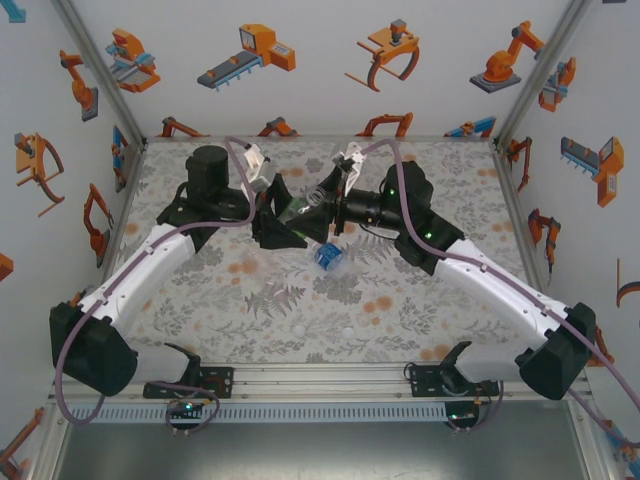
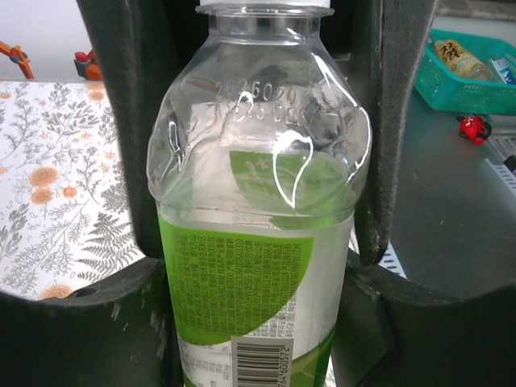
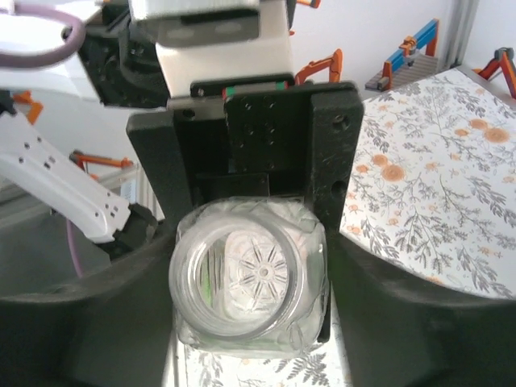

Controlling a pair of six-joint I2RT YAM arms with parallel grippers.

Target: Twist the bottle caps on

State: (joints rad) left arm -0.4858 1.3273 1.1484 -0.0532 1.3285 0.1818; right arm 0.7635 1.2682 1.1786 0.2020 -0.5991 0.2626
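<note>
- One green-labelled bottle point(image 2: 258, 242) is pinched round its body by the left claw point(image 1: 284, 214), held up off the surface point(image 1: 240, 300) between the two arms
- Opposite it, the right claw point(image 3: 251, 270) stands spread, one finger on either side of that bottle's mouth end
- Nearer the arm bases, a blue-labelled bottle point(image 1: 328, 256) lies on the surface

Clear bottle point(image 3: 250, 282) was viewed end-on, a star moulding, apparently its base, visible through the round opening. The left end effector point(image 3: 254, 201) held it from behind; the right end effector point(image 3: 250, 330) flanked it with both fingers, above the floral bench point(image 3: 435, 185).
</note>
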